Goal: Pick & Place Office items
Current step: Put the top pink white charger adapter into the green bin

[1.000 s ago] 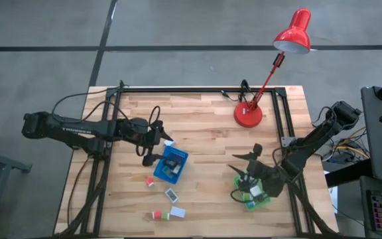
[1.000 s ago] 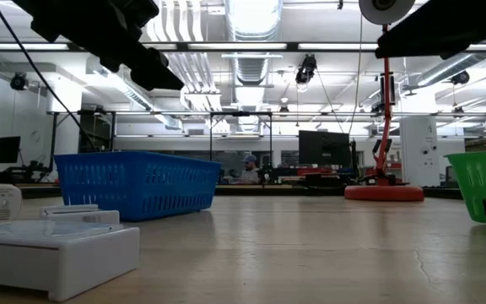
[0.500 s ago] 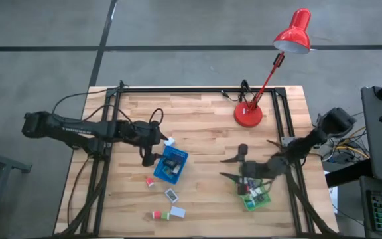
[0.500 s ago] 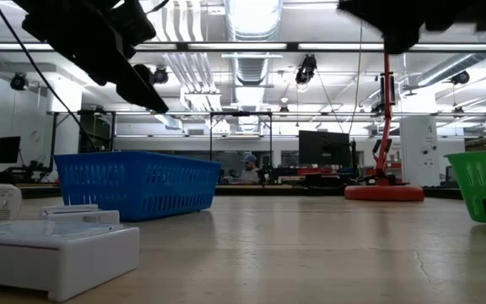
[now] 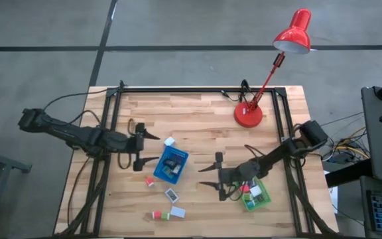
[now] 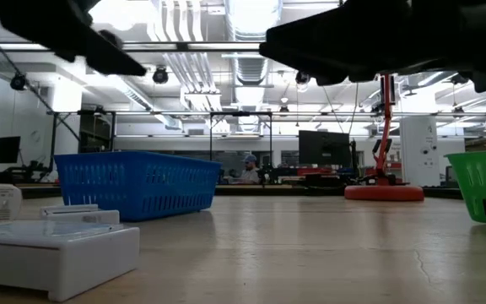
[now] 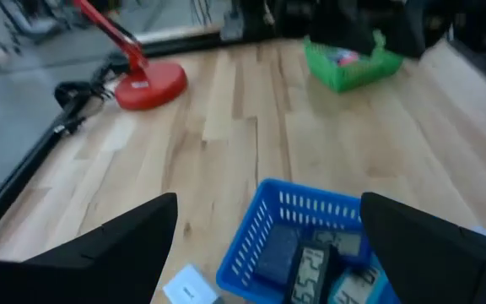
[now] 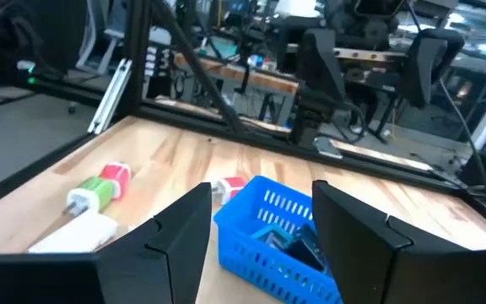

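Both grippers hang spread and empty over the table. Left gripper sits just left of the blue tray, its fingers parted wide around that tray in its wrist view. Right gripper is out over bare wood between the two trays, fingers also apart, with nothing between them.

Inside the blue tray lie several small dark and light-blue items, two of them with digit displays. The green tray, near the right front of the table, holds a few items in red, white and green; the right arm crosses over part of it.

Loose items lie around the blue tray: a white block just behind it, a small red-and-white piece at its front-left corner, a white box with a dark face in front of it, and nearer the front edge a red piece, a green piece and a white box in a row. In the low view a flat white box sits closest to the camera.

The table is light butcher-block wood inside a black frame. A red desk lamp stands at its back right, head raised. Beyond the table the low view shows an open workshop with ceiling strip lights, monitors and benches, and a seated person far off.
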### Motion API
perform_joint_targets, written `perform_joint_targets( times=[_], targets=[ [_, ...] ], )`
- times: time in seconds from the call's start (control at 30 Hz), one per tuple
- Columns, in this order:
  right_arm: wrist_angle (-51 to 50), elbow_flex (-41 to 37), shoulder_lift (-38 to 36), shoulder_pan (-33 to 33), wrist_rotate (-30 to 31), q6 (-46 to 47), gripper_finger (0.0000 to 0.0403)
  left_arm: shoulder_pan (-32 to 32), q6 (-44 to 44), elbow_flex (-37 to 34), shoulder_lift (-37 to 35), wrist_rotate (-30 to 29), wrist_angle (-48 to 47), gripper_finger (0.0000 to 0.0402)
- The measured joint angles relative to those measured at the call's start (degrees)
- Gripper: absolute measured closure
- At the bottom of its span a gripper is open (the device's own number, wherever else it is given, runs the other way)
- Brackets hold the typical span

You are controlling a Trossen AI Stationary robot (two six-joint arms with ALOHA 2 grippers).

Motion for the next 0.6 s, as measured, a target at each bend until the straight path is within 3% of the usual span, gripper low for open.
perform_joint_targets(
  times=[0.17, 0.33, 0.5, 0.6],
  targets=[
    [-2.15, -0.6, -2.58, 0.18, -0.99, 0.58, 0.0202, -2.68, -2.48, -8.97, -10.01, -1.22, 3.95, 0.0026],
    [-6.2, -1.54, -4.63, 0.58, -1.12, 1.44, 0.0202, -5.92, -4.1, -14.1, -16.9, -0.14, 2.03, 0.0026],
    [-10.11, -3.41, -8.54, 0.69, -0.75, 2.95, 0.0202, -7.26, -12.32, -16.34, -18.6, 2.03, -3.35, 0.0026],
    [-10.67, -4.13, -10.87, 0.68, -0.66, 2.94, 0.0202, -7.27, -15.64, -17.75, -18.18, 6.93, -3.63, 0.0026]
  ],
)
